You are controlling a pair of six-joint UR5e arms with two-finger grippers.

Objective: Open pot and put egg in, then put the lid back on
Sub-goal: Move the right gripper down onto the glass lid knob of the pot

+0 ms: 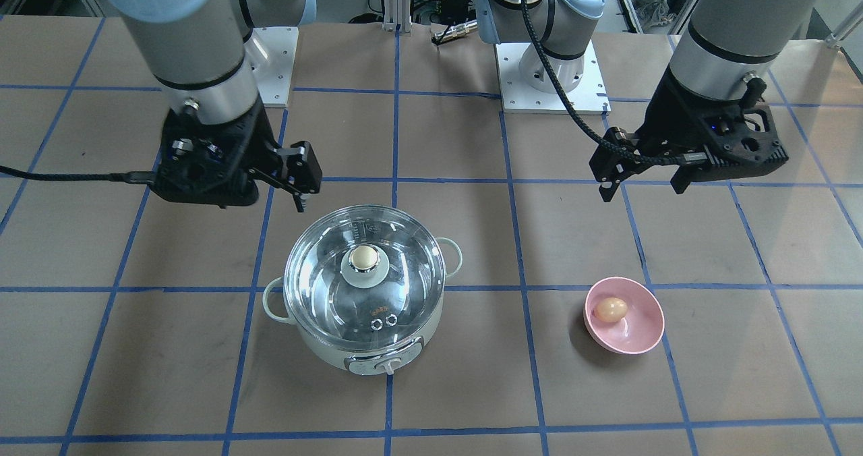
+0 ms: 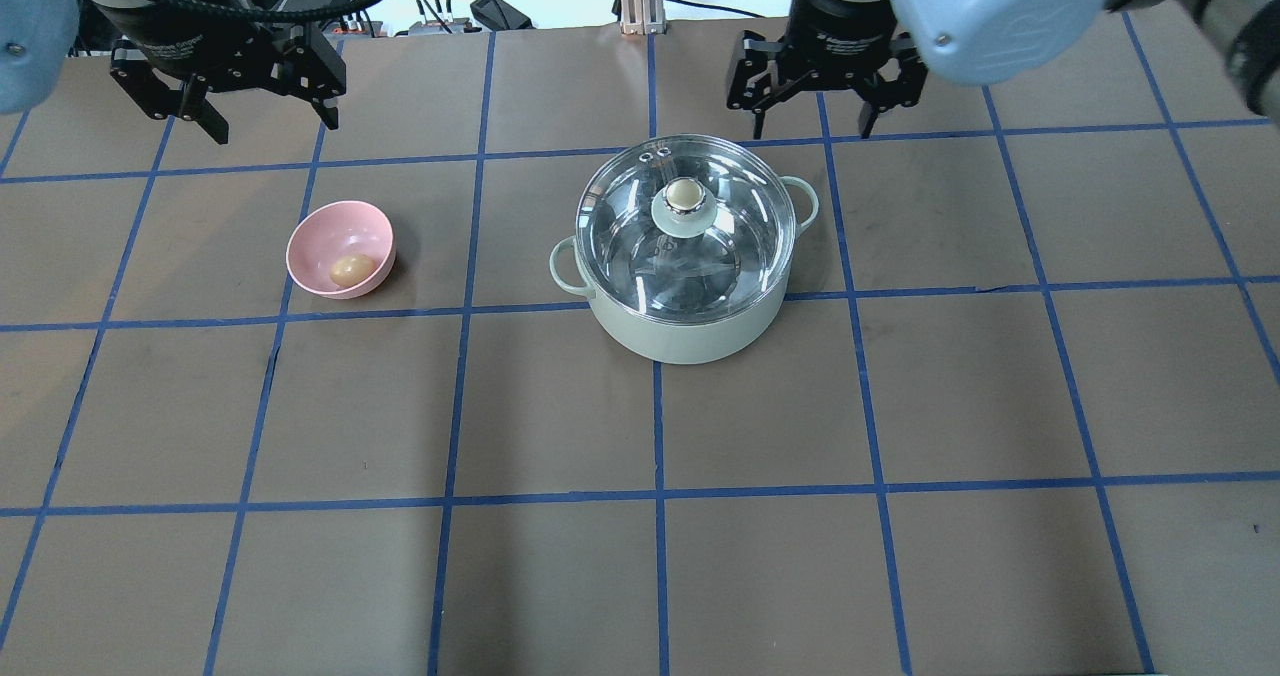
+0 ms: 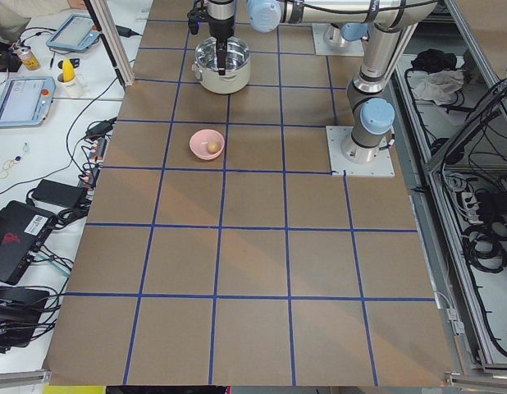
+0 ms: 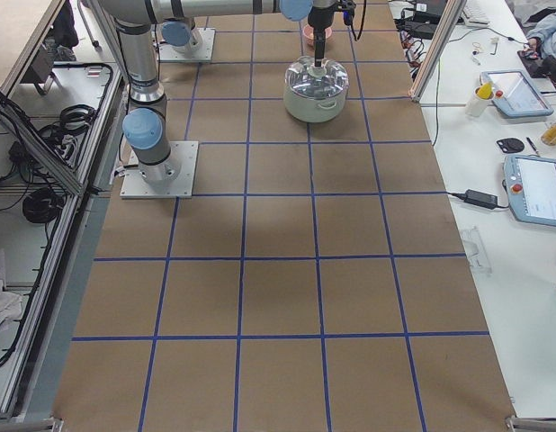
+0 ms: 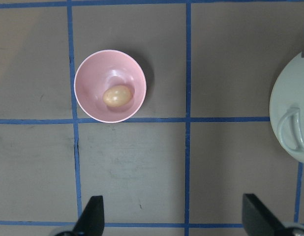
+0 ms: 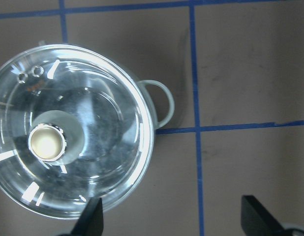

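Observation:
The pale mint pot [image 2: 690, 331] stands mid-table with the glass lid [image 2: 730, 246] shut on it, beige knob [image 2: 684, 194] on top. The egg [image 2: 350, 269] lies in a pink bowl [image 2: 312, 246] to the pot's left. My left gripper [image 2: 272, 128] is open and empty, raised behind the bowl; its wrist view shows the egg [image 5: 117, 95] ahead of the fingers. My right gripper [image 2: 810, 128] is open and empty, raised just behind the pot; its wrist view shows the lid [image 6: 103, 128] ahead and to the left of the fingers.
The table is brown paper with a blue tape grid. The two arm base plates [image 1: 549, 78] and cables sit along the robot's edge. Operator desks with tablets [image 4: 534, 189] flank the table's far side.

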